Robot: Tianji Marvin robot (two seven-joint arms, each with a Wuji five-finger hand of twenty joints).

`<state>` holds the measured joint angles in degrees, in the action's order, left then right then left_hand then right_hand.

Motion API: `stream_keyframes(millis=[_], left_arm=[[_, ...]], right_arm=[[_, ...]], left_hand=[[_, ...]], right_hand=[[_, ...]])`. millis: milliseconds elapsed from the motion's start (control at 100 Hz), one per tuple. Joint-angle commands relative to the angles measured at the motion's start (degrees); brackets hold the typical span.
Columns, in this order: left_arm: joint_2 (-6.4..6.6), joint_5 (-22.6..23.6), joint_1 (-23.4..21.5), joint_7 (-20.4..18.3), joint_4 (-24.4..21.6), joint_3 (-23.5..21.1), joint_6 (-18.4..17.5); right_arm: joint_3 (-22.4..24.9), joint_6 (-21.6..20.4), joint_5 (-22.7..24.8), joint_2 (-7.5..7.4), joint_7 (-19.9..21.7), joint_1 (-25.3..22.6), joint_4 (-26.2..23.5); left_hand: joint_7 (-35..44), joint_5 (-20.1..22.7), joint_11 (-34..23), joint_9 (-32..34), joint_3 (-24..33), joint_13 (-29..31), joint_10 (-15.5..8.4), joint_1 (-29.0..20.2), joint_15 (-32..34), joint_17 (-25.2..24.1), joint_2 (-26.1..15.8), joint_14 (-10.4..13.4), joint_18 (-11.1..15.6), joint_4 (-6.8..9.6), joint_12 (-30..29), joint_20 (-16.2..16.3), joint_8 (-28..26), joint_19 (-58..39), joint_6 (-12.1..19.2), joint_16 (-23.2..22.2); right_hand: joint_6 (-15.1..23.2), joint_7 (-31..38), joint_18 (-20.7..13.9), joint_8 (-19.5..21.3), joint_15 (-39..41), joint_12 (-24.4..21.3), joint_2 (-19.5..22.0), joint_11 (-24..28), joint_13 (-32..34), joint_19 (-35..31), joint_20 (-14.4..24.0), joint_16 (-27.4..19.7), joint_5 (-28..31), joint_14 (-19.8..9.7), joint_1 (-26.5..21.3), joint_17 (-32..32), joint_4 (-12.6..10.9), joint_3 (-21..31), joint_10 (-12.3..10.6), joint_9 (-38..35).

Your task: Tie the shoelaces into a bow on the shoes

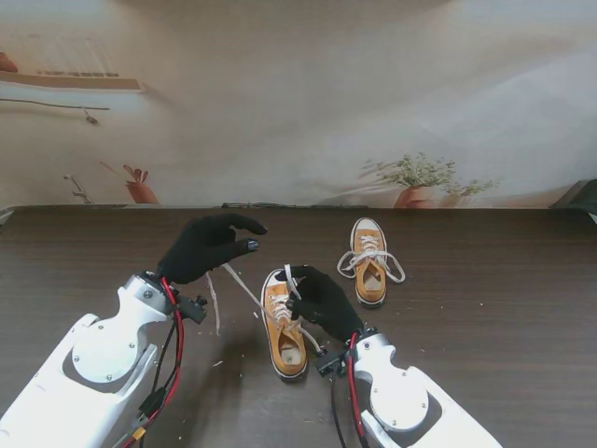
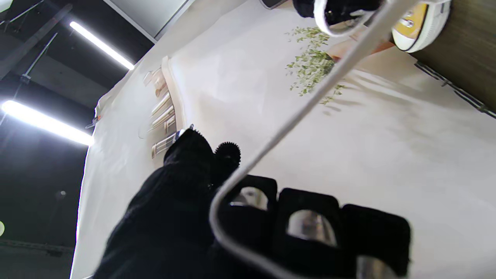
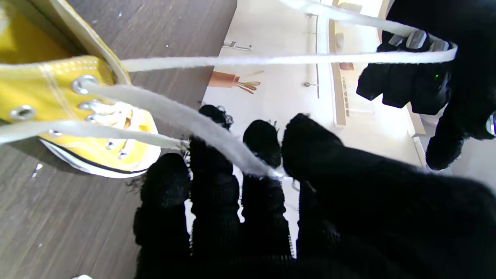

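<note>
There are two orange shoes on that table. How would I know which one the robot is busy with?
Look at the dark wooden table in the stand's view, between the two black-gloved hands. The shoe being worked on is the nearer one, with its white lace pulled out sideways to the left hand. The other shoe sits farther away, untouched, its laces tied in a bow.

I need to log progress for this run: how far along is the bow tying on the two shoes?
Done: the farther shoe already seems to carry a tied bow. In hand: the left hand pulls one lace of the nearer shoe out taut, and the right hand grips its other lace. Left: that shoe shows no bow yet.
</note>
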<state>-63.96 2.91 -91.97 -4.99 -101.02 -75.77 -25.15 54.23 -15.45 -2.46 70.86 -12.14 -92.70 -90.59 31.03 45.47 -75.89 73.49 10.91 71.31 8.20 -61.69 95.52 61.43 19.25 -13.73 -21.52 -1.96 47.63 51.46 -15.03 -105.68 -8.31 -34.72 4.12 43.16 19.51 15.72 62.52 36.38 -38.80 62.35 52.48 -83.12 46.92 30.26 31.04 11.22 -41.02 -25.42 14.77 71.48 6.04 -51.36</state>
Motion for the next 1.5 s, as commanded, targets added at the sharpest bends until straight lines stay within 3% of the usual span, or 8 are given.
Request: stream_keyframes(millis=[0, 220, 370, 540, 940, 1280, 1350, 1490], left_arm=[[0.15, -2.0, 1.0, -2.9, -0.3, 0.3, 1.1], [-0.03, -12.6, 4.2, -7.4, 3.9, 2.9, 1.9], [-0.12, -18.9, 6.4, -11.0, 6.0, 4.5, 1.8], [-0.26, -23.5, 9.0, -14.3, 7.7, 6.5, 2.6], [-2.01, -27.4, 14.6, -13.2, 10.6, 12.9, 4.2], [-3.02, -25.4, 19.5, -10.9, 11.9, 17.7, 4.8], [-3.25, -24.4, 20.8, -10.3, 12.5, 18.6, 5.2], [-4.55, -23.7, 23.3, -7.3, 14.3, 20.7, 6.4]], right_arm=[[0.3, 0.0, -0.9, -0.29, 1.0, 0.1, -0.3], [0.1, -0.3, -0.8, -0.38, 1.7, 1.1, 0.6], [-0.1, -0.3, 0.4, -0.81, 2.9, 1.7, 1.0], [-0.5, -0.3, 2.0, -1.33, 4.3, 2.6, 1.5], [-2.9, -0.1, 2.7, -1.80, 7.8, 6.1, 4.5], [-4.6, -0.3, 2.7, -1.11, 7.0, 8.2, 6.6], [-4.7, -0.4, 2.8, -0.95, 6.5, 8.4, 6.8], [-4.6, -2.0, 3.2, -0.69, 5.5, 8.7, 8.0]], left_hand=[[0.3, -0.4, -2.4, 2.6, -2.1, 1.3, 3.7, -0.8, 3.4, 1.9, -1.9, -1.5, 12.0, 0.72, 1.5, 0.7, -0.2, -14.3, 1.1, -2.1], [0.3, -0.3, -2.4, 2.3, -2.7, 1.3, 4.0, -0.9, 3.4, 1.9, -2.4, -1.6, 11.7, 0.69, 1.6, 0.7, -0.1, -14.3, 0.8, -2.1], [0.1, -0.2, -2.4, 2.3, -3.2, 1.3, 4.0, -1.1, 3.5, 1.9, -2.6, -2.0, 11.7, 0.72, 1.7, 1.1, 0.1, -14.3, 0.7, -2.2], [-0.1, -0.2, -2.4, 2.3, -3.6, 1.3, 3.9, -1.2, 3.6, 2.0, -2.7, -1.8, 11.9, 0.83, 1.8, 1.5, 0.2, -14.3, 0.8, -2.3], [-0.2, -0.1, -2.3, 2.0, -4.6, 1.3, 3.8, -0.5, 3.6, 1.9, -4.1, -1.7, 11.9, 0.82, 2.0, 1.5, 0.2, -14.3, 1.0, -2.4], [-0.1, 0.3, -2.3, 2.0, -5.2, 1.3, 3.8, -0.3, 3.6, 1.9, -4.4, -1.7, 11.8, 0.95, 2.1, 1.3, 0.1, -14.3, 1.2, -2.4], [-0.1, 0.3, -2.3, 2.0, -5.4, 1.3, 3.7, -0.2, 3.5, 1.9, -4.4, -1.7, 11.8, 0.98, 2.2, 1.2, 0.0, -14.3, 1.3, -2.4], [1.2, 0.6, -2.1, 1.7, -5.6, 1.3, 3.0, -0.1, 2.8, 1.8, -4.3, -1.4, 11.6, 1.17, 2.4, -0.1, -0.7, -14.3, 2.0, -2.1]], right_hand=[[-0.4, -0.7, -1.6, 0.6, 1.8, 1.5, -1.4, 2.4, -1.3, -1.1, 1.2, 0.5, -1.8, -1.4, 2.6, 0.7, 2.3, -1.0, -1.6, 0.8], [-1.7, -1.6, -3.9, -0.2, 12.8, 9.7, 1.1, 10.8, -0.3, -10.5, 6.1, 5.2, -2.0, -2.8, 15.5, -3.6, -1.9, -0.3, -3.5, 0.4], [-2.0, -2.1, -4.2, -0.4, 13.7, 12.2, 2.4, 11.7, -0.6, -11.0, 6.5, 5.6, -2.7, -3.2, 18.2, -3.3, -5.8, -0.7, -4.0, 0.8], [-2.2, -2.5, -4.6, -0.7, 13.9, 13.2, 3.9, 11.6, -1.1, -11.5, 6.8, 5.8, -3.8, -3.2, 19.1, -3.2, -6.4, -3.5, -4.1, 1.5], [-1.7, -2.6, -4.2, -0.9, 14.6, 14.1, 2.2, 11.8, 1.0, -12.3, 6.9, 5.8, -0.4, -3.4, 19.1, -5.3, -6.2, -5.4, -4.7, -0.9], [0.3, 0.7, -1.8, 0.4, 10.3, 14.2, -1.4, 12.1, 5.5, -9.5, 5.0, 2.8, 10.5, -2.9, 17.2, -8.0, -6.0, -4.0, -5.8, -7.7], [2.1, 9.6, -1.1, -6.7, 9.7, 14.6, -3.3, 12.1, 6.9, -9.3, 4.4, 2.3, 13.1, -2.9, 14.0, -8.9, 1.9, -5.3, -5.6, -10.4], [7.1, 19.1, -1.2, -3.7, 9.4, 14.6, -3.4, 11.8, 7.0, -8.2, 3.9, 2.2, 20.4, -3.1, 11.3, -8.8, 2.3, -4.8, -5.8, -11.0]])
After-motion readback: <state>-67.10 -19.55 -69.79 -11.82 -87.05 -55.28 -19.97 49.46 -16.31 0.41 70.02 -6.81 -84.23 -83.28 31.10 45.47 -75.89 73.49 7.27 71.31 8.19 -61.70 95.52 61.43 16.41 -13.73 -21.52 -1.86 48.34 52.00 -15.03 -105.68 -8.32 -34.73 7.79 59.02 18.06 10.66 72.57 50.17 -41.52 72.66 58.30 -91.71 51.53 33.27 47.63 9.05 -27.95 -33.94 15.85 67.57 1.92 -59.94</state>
